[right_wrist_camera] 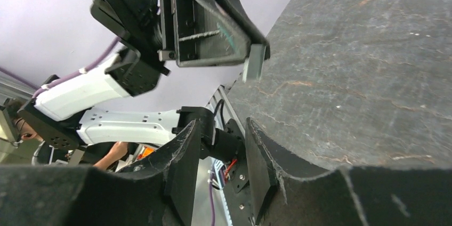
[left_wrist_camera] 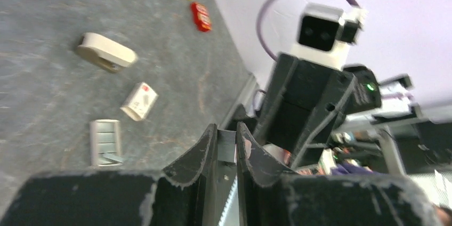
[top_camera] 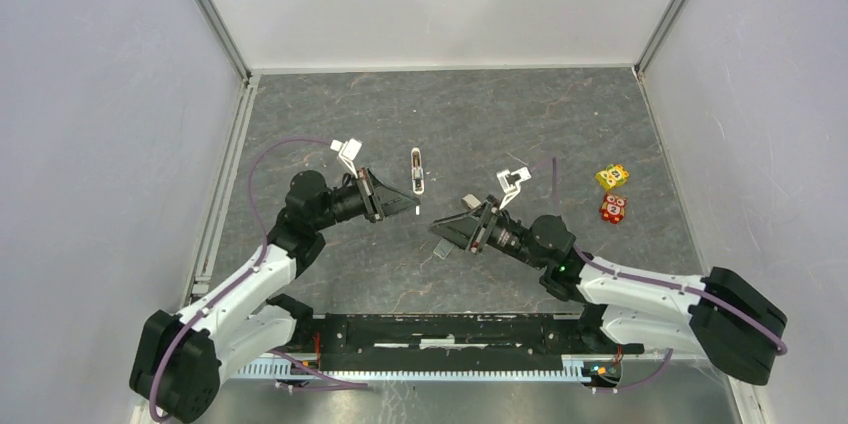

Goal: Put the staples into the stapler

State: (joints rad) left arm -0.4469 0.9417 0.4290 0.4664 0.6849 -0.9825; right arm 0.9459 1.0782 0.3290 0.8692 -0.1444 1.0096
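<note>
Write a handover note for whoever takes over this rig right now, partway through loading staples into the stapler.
Grippers: the left gripper is shut on a grey staple strip, held off the table. The right gripper is open and empty, facing the left one.
Things: the stapler lies on the table with nothing touching it; I cannot tell if it is open. The staple box and its tray of grey strips lie apart.
Done: tray out of the box, strip picked up.
Left: get the strip into the stapler and close it.
</note>
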